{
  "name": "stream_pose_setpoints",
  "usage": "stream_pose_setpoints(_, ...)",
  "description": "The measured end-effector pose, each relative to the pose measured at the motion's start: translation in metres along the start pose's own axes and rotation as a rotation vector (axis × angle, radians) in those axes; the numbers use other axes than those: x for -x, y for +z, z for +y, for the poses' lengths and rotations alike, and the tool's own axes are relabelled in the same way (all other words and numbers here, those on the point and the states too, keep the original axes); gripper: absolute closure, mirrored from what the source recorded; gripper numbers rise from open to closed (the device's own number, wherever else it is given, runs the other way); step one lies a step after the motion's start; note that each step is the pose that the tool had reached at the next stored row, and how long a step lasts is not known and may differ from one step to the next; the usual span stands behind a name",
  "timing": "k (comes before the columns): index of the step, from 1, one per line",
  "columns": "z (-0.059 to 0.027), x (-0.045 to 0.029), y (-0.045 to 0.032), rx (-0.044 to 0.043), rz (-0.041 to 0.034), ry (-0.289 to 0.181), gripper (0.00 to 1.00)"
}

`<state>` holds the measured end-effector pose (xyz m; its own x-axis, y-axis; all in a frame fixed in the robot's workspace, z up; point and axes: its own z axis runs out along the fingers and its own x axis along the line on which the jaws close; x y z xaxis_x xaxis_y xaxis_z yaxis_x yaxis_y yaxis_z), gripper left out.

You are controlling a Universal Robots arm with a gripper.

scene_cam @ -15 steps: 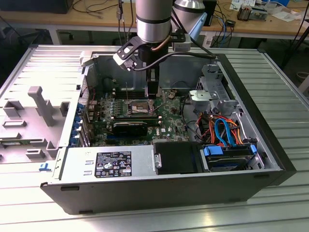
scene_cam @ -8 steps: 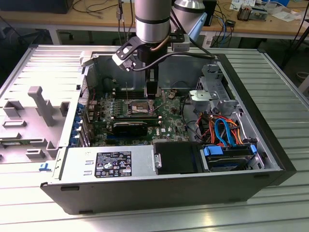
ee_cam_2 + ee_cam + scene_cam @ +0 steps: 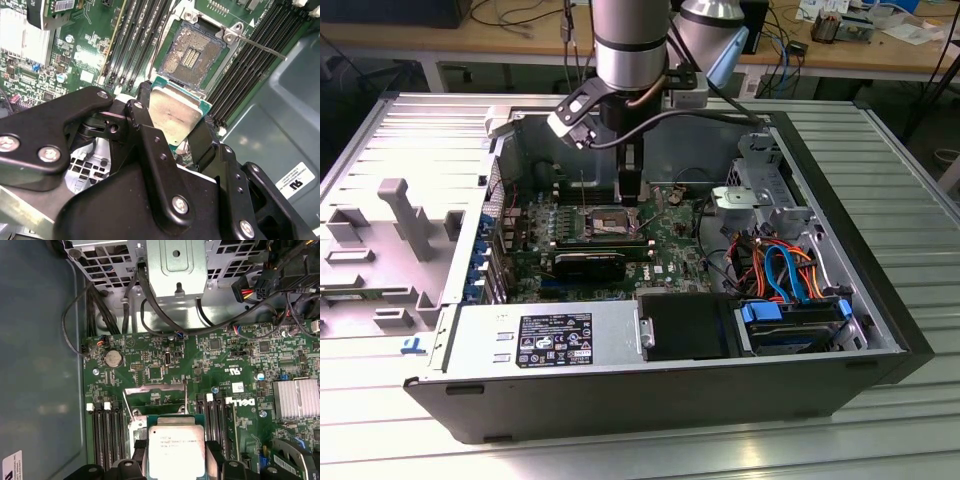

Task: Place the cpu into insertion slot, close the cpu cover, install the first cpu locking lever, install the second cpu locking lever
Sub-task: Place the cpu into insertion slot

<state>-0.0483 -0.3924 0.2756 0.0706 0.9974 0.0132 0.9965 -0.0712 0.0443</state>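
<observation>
The claw (image 3: 172, 120) is seen clamped on the cpu (image 3: 175, 112), one black finger (image 3: 142, 102) against each of two opposite edges; in the exterior view the claw (image 3: 631, 185) is lowered inside the open computer case (image 3: 880, 330), which lies on a ribbed metal counter (image 3: 910, 430); the insertion slot (image 3: 192, 55) is flanked on both sides by long memory slots (image 3: 135, 40); a thin locking lever (image 3: 260, 47) is swung out beside it; in the first wrist view the cpu cover (image 3: 155, 389) is raised clear of the socket; further out a coin battery (image 3: 113, 358), a finned heat sink (image 3: 295, 397), a metal drive cage (image 3: 175, 265) and loose black cables (image 3: 155, 305) are found; a white printed label (image 3: 295, 180) is stuck to the case wall, and faint print is carried on the chip's lid; the cpu is held between the fingertips, metal top toward the cameras, over the slot's near rim; the slot's contact field is left bare; contact with the rim cannot be told.
</observation>
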Motion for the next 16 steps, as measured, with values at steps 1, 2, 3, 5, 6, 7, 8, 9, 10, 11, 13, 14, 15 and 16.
stream_pose_setpoints(1, -0.0009, 0.0001, 0.0003, 0.0, 0.0, 0.0, 0.45)
stream_pose_setpoints(2, -0.0018, 0.0001, 0.0006, 0.0, 0.0, 0.0, 0.45)
stream_pose_setpoints(3, -0.0026, 0.0002, 0.0008, 0.0, -0.0001, 0.0, 0.45)
stream_pose_setpoints(5, -0.0035, 0.0003, 0.001, 0.0, -0.0001, 0.0, 0.45)
stream_pose_setpoints(6, -0.0038, 0.0003, 0.0011, 0.0, 0.0, 0.0, 0.45)
stream_pose_setpoints(7, -0.0042, 0.0003, 0.0013, 0.0, 0.0, 0.0, 0.45)
stream_pose_setpoints(8, -0.0046, 0.0004, 0.0014, 0.0, 0.0, 0.0, 0.45)
stream_pose_setpoints(9, -0.005, 0.0004, 0.0014, 0.0, -0.0001, 0.0, 0.45)
stream_pose_setpoints(10, -0.0056, 0.0004, 0.0016, 0.0, -0.0001, 0.0, 0.45)
stream_pose_setpoints(11, -0.006, 0.0005, 0.0017, 0.0, 0.0, 0.0, 0.45)
stream_pose_setpoints(13, -0.0072, 0.0005, 0.002, 0.0, 0.0, 0.0, 0.45)
stream_pose_setpoints(14, -0.0076, 0.0006, 0.002, 0.0, 0.0, 0.0, 0.45)
stream_pose_setpoints(15, -0.0081, 0.0006, 0.0022, 0.0, 0.0, 0.0, 0.45)
stream_pose_setpoints(16, -0.0082, 0.0006, 0.0023, 0.0, 0.0001, 0.0, 0.45)
